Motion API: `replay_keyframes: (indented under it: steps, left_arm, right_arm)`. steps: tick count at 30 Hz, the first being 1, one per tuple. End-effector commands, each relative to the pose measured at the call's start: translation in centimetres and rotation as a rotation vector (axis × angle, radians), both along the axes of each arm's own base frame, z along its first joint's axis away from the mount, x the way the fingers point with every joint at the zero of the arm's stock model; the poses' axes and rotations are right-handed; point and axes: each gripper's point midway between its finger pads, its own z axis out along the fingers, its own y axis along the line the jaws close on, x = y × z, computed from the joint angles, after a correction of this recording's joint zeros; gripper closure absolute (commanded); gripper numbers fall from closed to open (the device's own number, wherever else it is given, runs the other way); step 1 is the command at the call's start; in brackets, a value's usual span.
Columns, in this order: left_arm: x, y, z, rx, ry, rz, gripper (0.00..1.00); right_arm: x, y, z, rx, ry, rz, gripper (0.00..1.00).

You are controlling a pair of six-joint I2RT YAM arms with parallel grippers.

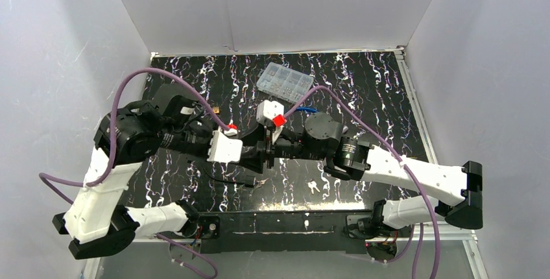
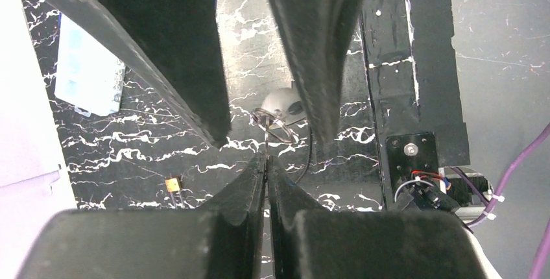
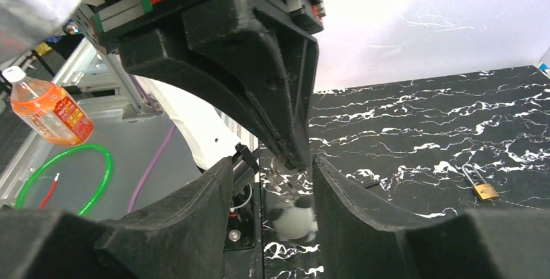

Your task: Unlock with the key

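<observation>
The left gripper (image 2: 266,165) was shut tight on the thin silvery key (image 2: 266,141), held in the air above the middle of the table (image 1: 363,84). The key's long axis pointed out of the fingertips toward the right gripper (image 3: 272,169), and a wire ring (image 2: 279,133) with a grey round piece (image 2: 283,102) hung from it. The right gripper was partly open and held nothing, with its jaws on both sides of the key. The brass padlock (image 3: 484,190) lay well apart, toward the far edge.

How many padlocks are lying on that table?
1. A small brass padlock lies by itself on the black marbled table, left of centre and toward the back in the top view. More may be hidden from these views.
</observation>
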Motion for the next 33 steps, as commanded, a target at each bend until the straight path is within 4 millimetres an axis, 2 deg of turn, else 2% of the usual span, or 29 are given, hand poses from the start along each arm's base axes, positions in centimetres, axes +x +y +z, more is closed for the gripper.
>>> replay_keyframes:
  steps: [1,3,6,11,13,20,27,33]
  left_arm:
    - [-0.8,0.7,0.0,0.037,0.022,-0.010,1.00]
    - [-0.7,0.5,-0.1,0.042,0.023,-0.009,1.00]
    - [-0.6,0.4,0.0,0.046,0.022,-0.008,1.00]
    - [-0.5,0.5,0.1,0.056,0.013,-0.010,1.00]
    - [-0.5,0.6,0.1,0.060,0.012,-0.010,1.00]
    - [-0.2,1.0,0.1,0.073,-0.027,-0.009,1.00]
    - [-0.3,1.2,0.2,0.068,-0.036,-0.009,1.00]
    - [-0.3,1.3,0.4,0.064,-0.042,-0.009,1.00]
  right_arm:
    - [0.0,0.2,1.9,0.043,-0.077,-0.049,0.46]
    - [-0.3,0.3,1.9,0.040,-0.083,-0.044,0.48]
    - [-0.4,0.5,1.7,0.030,-0.096,-0.059,0.58]
    - [0.7,0.6,1.3,-0.008,-0.104,-0.133,0.92]
    - [1.4,0.5,1.1,-0.031,-0.098,-0.174,0.99]
    - [1.9,-0.3,0.2,-0.090,-0.146,-0.197,0.99]
    - [0.9,-1.3,0.1,-0.082,-0.161,-0.151,0.94]
    - [-0.1,-0.7,0.2,-0.090,-0.162,-0.090,0.93]
